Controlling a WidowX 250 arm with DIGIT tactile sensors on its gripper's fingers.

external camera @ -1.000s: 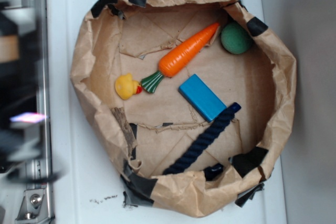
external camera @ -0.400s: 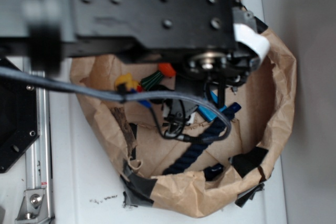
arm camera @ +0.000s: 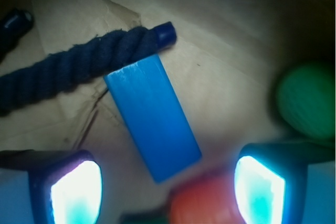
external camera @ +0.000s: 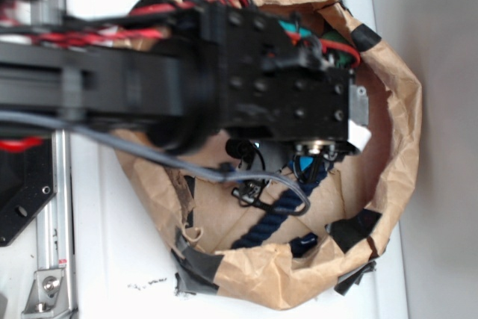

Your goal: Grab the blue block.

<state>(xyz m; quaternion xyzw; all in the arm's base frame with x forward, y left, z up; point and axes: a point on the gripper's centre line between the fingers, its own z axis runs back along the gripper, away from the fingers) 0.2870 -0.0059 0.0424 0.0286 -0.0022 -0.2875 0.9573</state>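
My tool hangs open above the flat bright sky-blue rectangular block, which lies on the brown paper lining. Its far end touches the dark navy twisted rope; a green ball sits right.

The flat, smooth, bright sky-blue rectangular block lies flat on crumpled brown paper, angled diagonally, its upper short end touching the tip of a navy rope.

You see a black, boxy arm dotted with screws, red wires along it, and a grey cable looping beneath.
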